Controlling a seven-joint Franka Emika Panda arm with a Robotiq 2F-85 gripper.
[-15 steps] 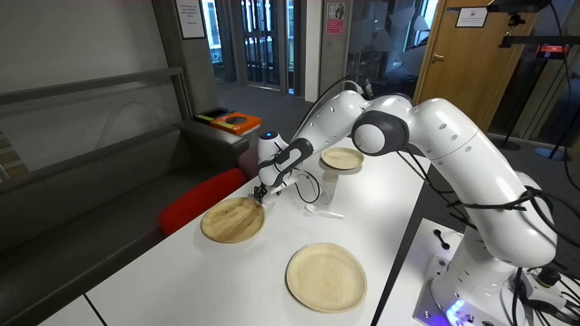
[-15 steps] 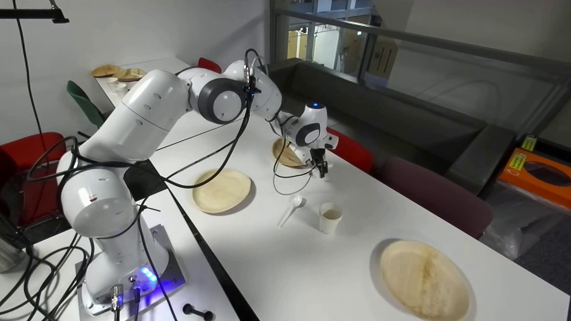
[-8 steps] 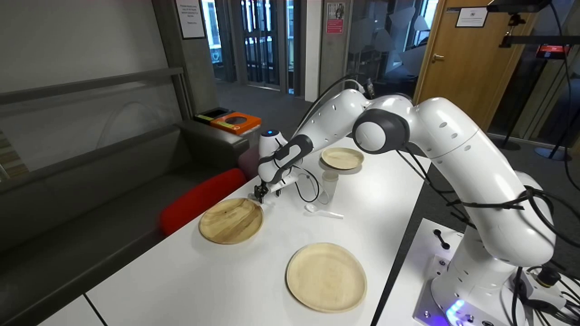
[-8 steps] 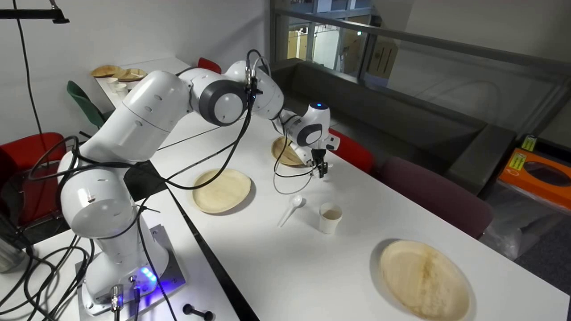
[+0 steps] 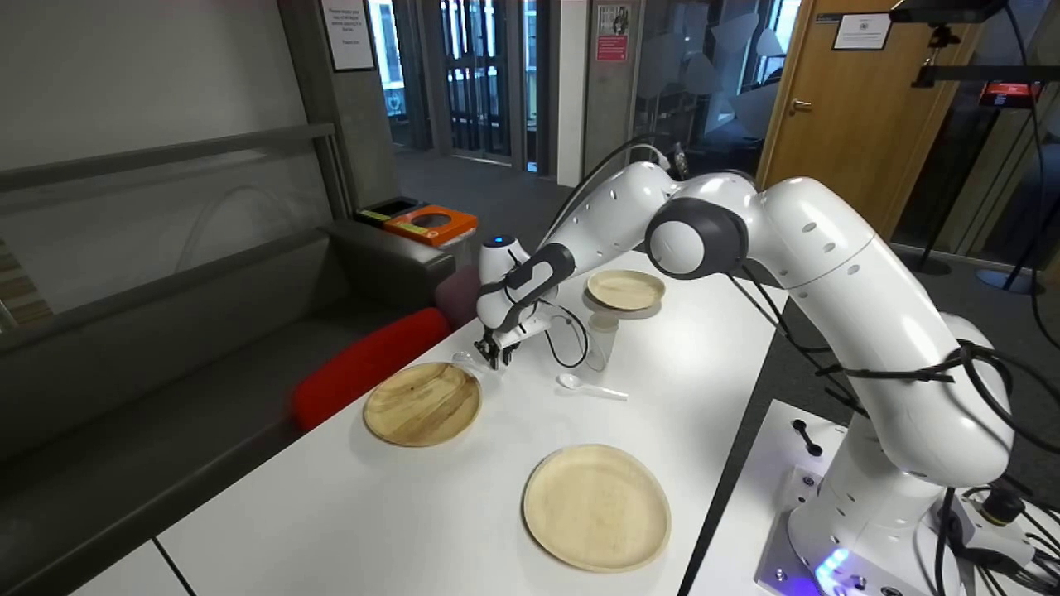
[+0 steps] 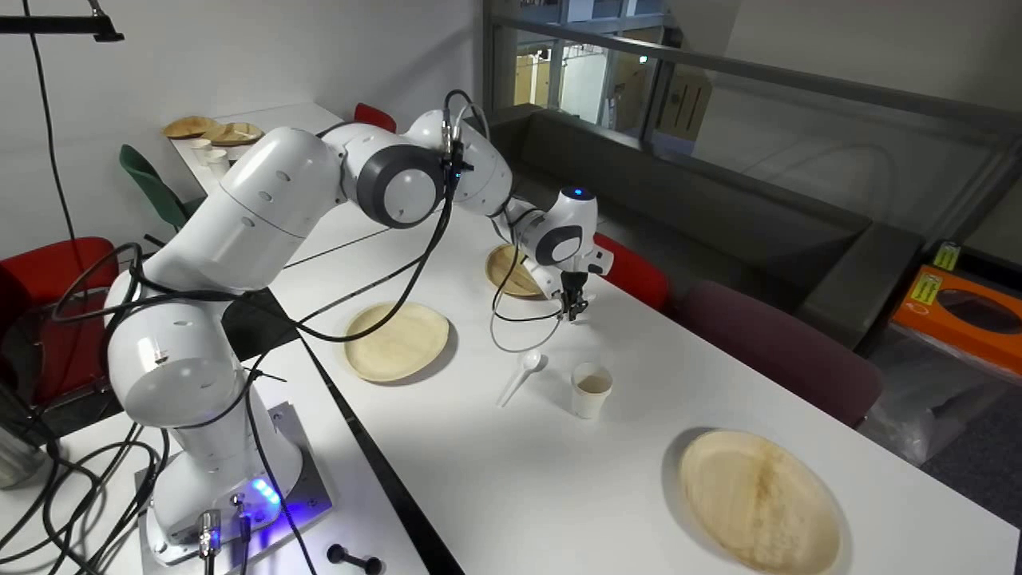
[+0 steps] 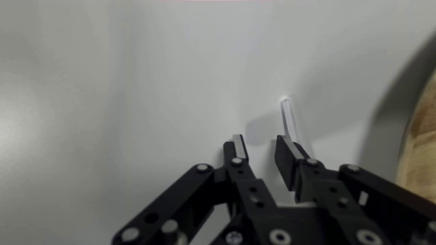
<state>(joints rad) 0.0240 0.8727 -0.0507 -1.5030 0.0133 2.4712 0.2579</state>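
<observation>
My gripper [image 7: 260, 144] is low over the white table, its jaws partly open with a gap between them. A thin white handle [image 7: 288, 117] lies on the table at the right finger, which covers its lower part; nothing shows between the pads. In an exterior view, the pale spoon [image 5: 464, 358] lies beside the gripper [image 5: 494, 356], close to the rim of the brown wooden plate [image 5: 422, 404]. That plate [image 7: 422, 149] also enters the wrist view at the right edge. The gripper [image 6: 573, 308] hides part of this spot in an exterior view.
A second white spoon [image 5: 592, 386] and a paper cup [image 6: 591, 390] stand nearer the table's middle. Two pale plates lie farther off: one plate [image 5: 596, 507] near the arm's base side, another plate [image 6: 762, 501] at the far end. A red chair [image 5: 373, 364] borders the table.
The jaws have drawn closer together. The gripper has shifted slightly away from the brown plate, uncovering more of the pale spoon. The brown plate slid a little away from the gripper earlier on.
</observation>
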